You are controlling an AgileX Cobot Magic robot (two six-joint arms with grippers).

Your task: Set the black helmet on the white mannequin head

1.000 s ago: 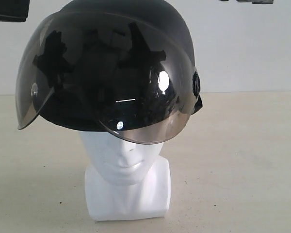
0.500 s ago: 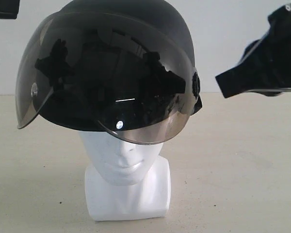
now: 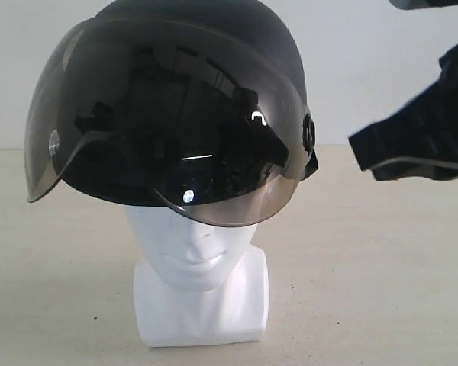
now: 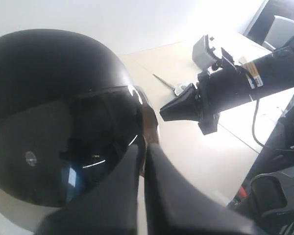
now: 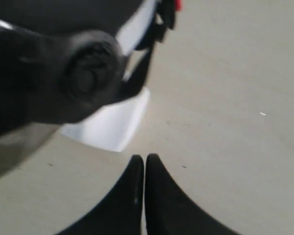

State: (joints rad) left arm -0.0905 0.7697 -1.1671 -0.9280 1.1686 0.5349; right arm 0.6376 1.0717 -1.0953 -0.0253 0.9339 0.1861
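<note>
Sitting on the white head (image 3: pixel 202 263) is the black helmet (image 3: pixel 214 30), its dark visor (image 3: pixel 168 130) covering the eyes. The right gripper (image 5: pixel 144 164) hangs beside it, pinched shut, holding nothing. The left gripper (image 4: pixel 142 149) is pinched shut too, near the visor.

Worktop (image 3: pixel 382 290): a pale beige, matte surface is carrying everything.
Standing on it: the white mannequin head (image 3: pixel 201 293) is resting upright on its squarish block base.
Lying on it: a thin pointed tool (image 4: pixel 162 81), possibly a screwdriver, is lying apart from the head.
Marks: tiny dark specks (image 3: pixel 95 317) are dotting the surface.
</note>
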